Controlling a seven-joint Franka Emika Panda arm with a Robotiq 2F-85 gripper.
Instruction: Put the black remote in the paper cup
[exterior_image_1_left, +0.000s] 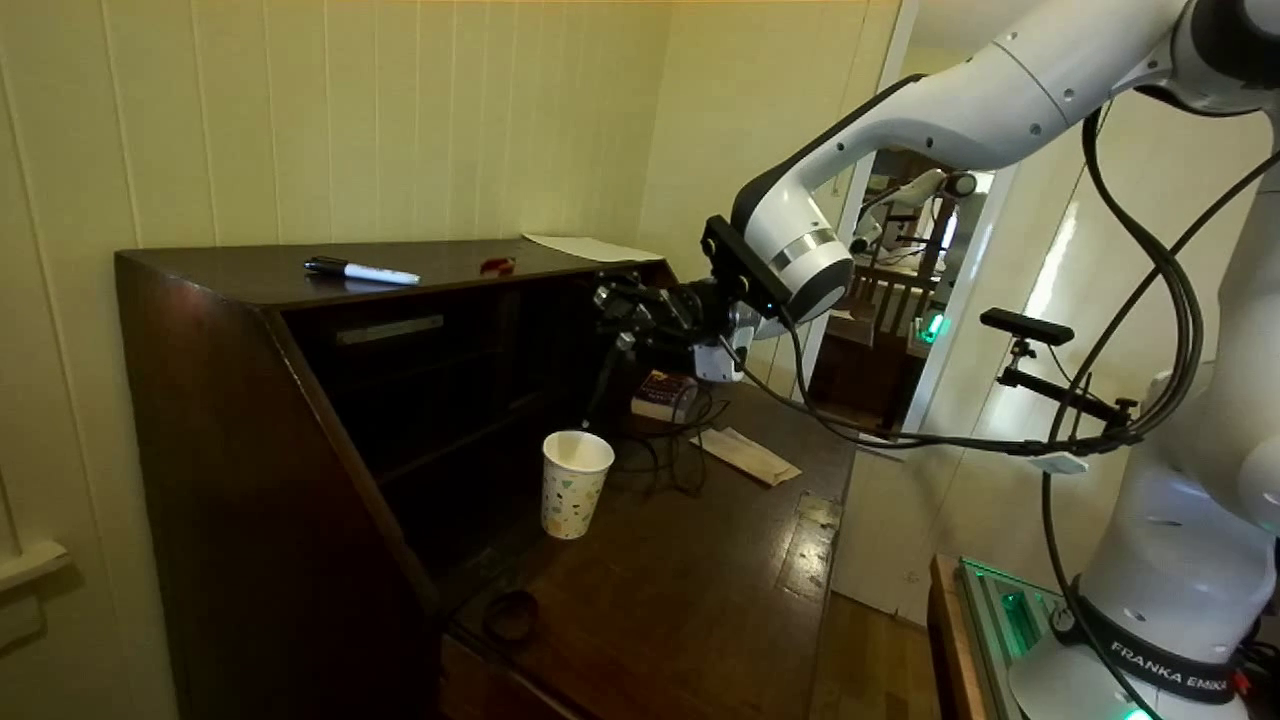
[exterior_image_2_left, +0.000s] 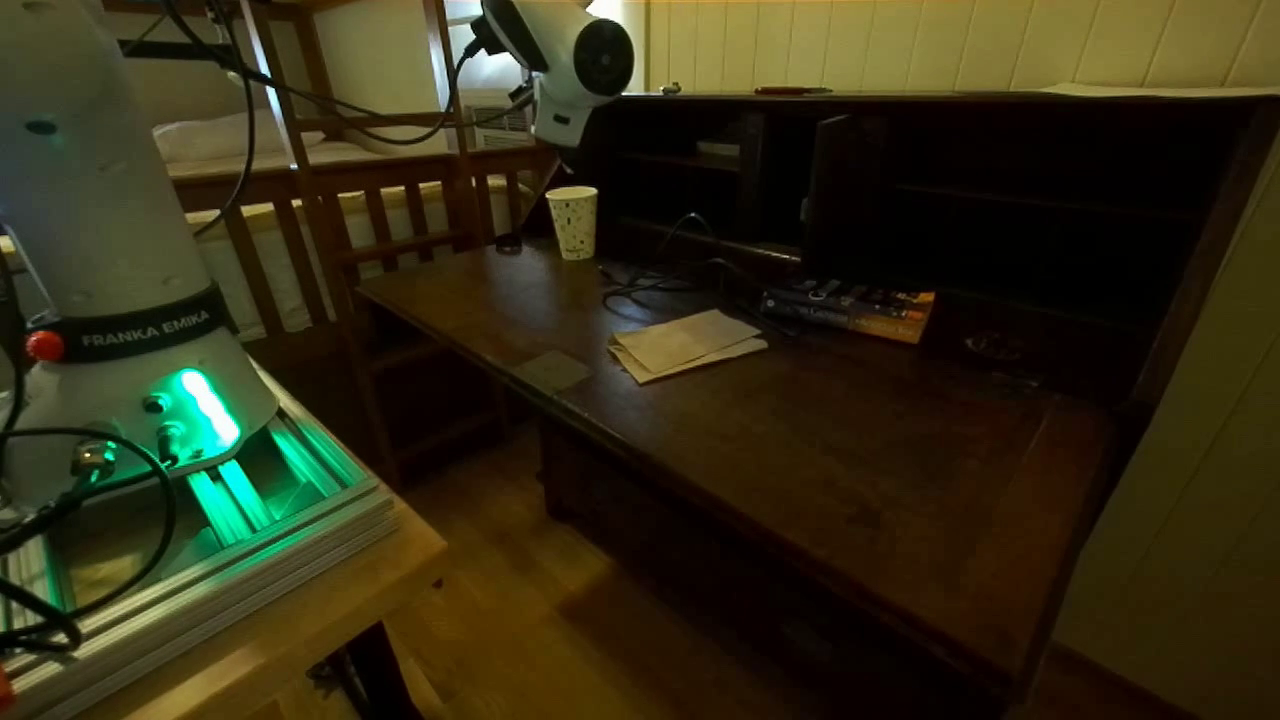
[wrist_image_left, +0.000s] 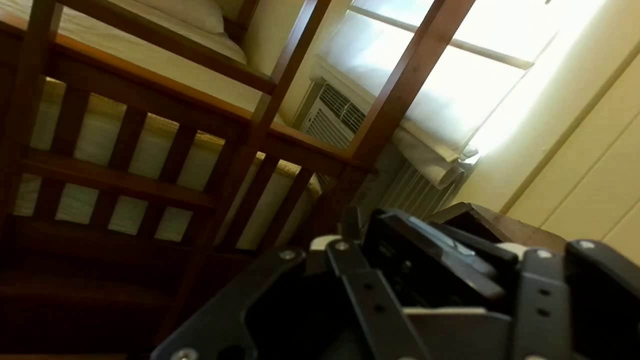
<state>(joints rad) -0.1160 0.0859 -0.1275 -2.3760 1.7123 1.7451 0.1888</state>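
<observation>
The jaws grip the black remote (exterior_image_1_left: 603, 384), tip near the rim of the paper cup (exterior_image_1_left: 571, 500) (bare desk (exterior_image_1_left: 660, 600) alongside).

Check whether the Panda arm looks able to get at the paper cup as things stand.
Likely yes. The paper cup stands upright on the secretary desk, its mouth uncovered, and the gripper hangs higher. The wrist view, though, faces a wooden bed, so the gripper may need to tilt down.
</observation>
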